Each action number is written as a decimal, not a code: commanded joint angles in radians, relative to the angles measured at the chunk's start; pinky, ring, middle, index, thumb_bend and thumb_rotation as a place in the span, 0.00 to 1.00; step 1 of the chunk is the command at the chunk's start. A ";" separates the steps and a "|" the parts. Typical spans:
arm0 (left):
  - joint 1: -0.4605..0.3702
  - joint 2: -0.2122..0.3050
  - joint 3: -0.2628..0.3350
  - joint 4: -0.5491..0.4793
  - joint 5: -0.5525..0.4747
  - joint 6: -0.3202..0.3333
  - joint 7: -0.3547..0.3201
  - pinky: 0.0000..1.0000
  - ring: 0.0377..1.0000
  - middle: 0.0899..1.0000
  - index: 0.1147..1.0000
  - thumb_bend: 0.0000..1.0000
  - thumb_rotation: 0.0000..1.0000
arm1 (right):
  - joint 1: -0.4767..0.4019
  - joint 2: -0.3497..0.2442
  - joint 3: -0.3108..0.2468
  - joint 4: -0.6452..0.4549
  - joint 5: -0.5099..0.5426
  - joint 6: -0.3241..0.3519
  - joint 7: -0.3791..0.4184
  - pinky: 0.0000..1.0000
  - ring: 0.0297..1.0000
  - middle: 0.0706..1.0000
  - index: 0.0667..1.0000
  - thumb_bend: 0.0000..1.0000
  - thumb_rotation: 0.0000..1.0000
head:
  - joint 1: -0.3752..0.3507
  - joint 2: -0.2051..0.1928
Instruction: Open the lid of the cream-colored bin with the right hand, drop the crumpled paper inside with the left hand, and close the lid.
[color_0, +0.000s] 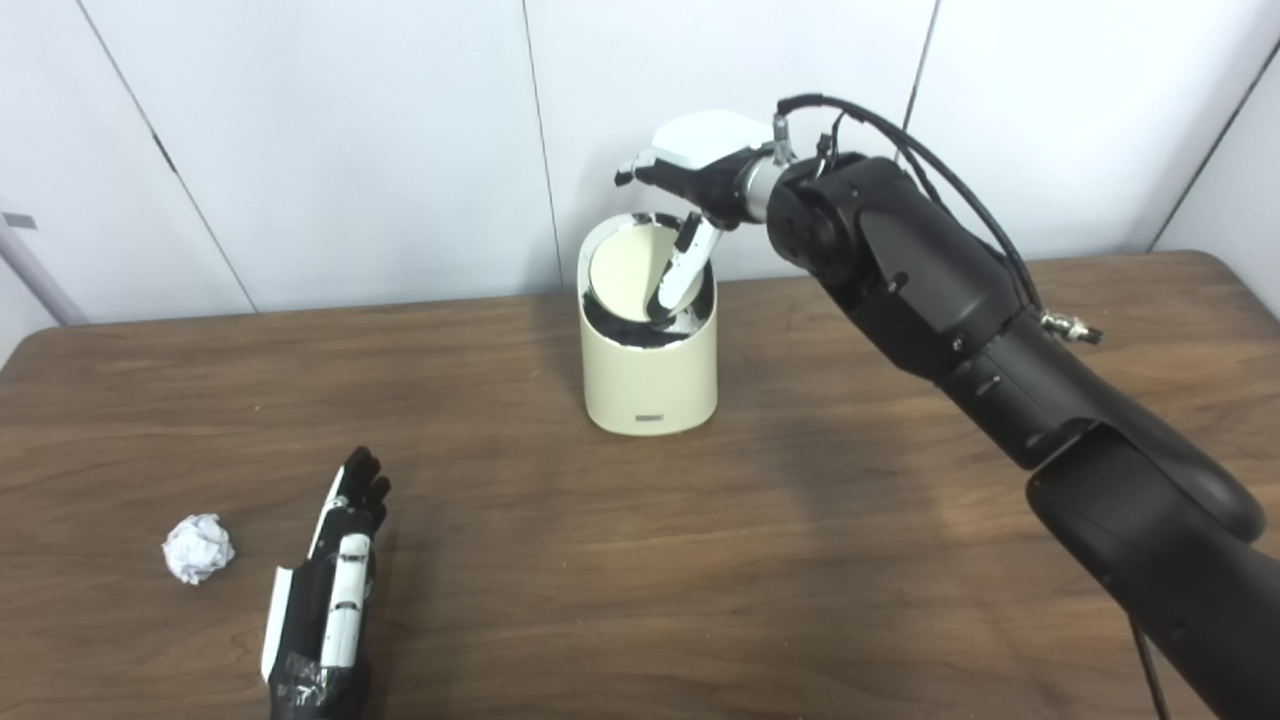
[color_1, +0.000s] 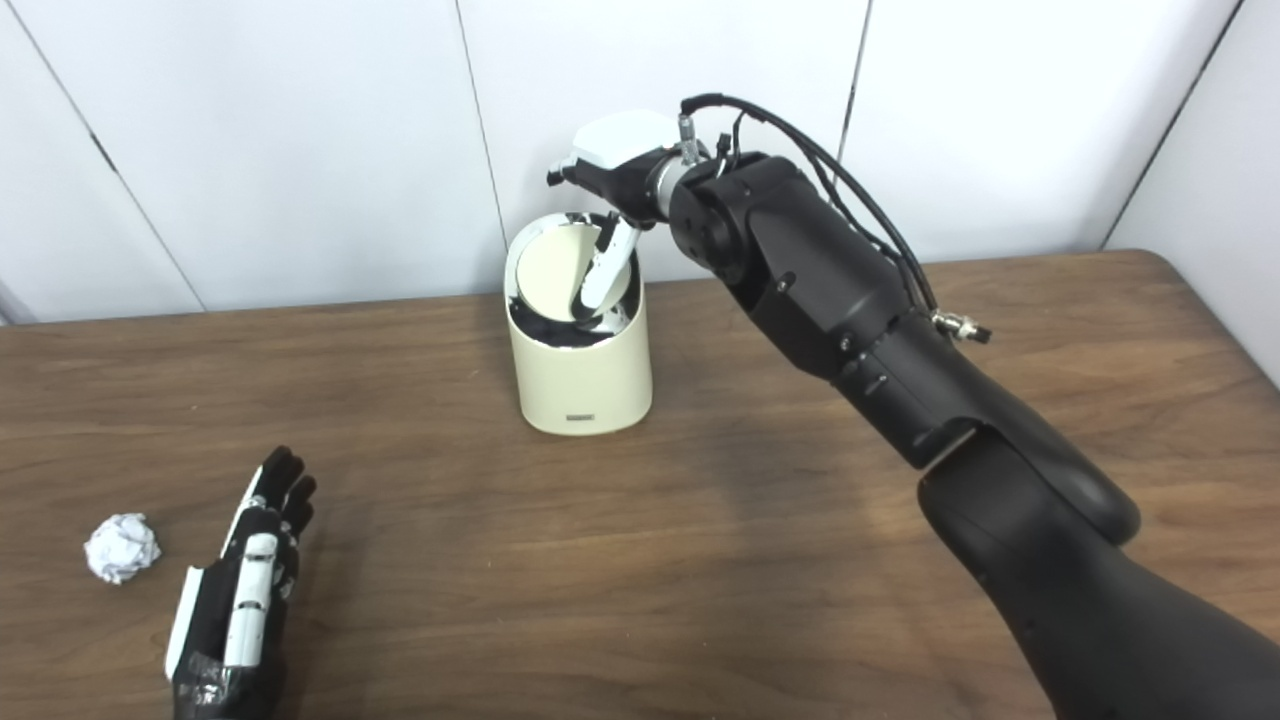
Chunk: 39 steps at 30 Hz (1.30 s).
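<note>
One cream-colored cylindrical bin, round lid tilted by right hand finger; one crumpled white paper ball beside released left hand; bare wooden table between.

We note a table of brown wood grain, matt with a faint sheen, and a cream-colored bin of smooth, satin plastic whose lid looks the same. The crumpled paper is white, rough and creased. Both hands, left hand and right hand, show glossy white and matt black plastic shells.
</note>
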 joint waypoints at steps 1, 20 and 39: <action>0.039 -0.032 -0.018 0.034 -0.007 -0.008 0.008 1.00 0.97 0.98 0.99 0.29 0.85 | -0.021 0.004 0.017 0.002 -0.022 -0.017 -0.004 1.00 0.97 0.94 0.91 0.90 0.45 | -0.001 0.001; 0.038 -0.030 -0.019 0.037 0.002 -0.011 0.010 0.99 0.97 0.97 0.98 0.28 0.85 | -0.011 0.003 0.016 -0.010 -0.016 -0.007 0.003 1.00 0.98 0.95 0.91 0.89 0.46 | -0.002 0.002; 0.035 -0.030 -0.016 0.050 -0.001 -0.011 0.008 0.99 0.97 0.98 0.99 0.27 0.85 | -0.060 -0.022 -0.065 -0.096 0.029 0.016 0.037 1.00 0.98 0.93 0.92 0.89 0.48 | -0.003 0.002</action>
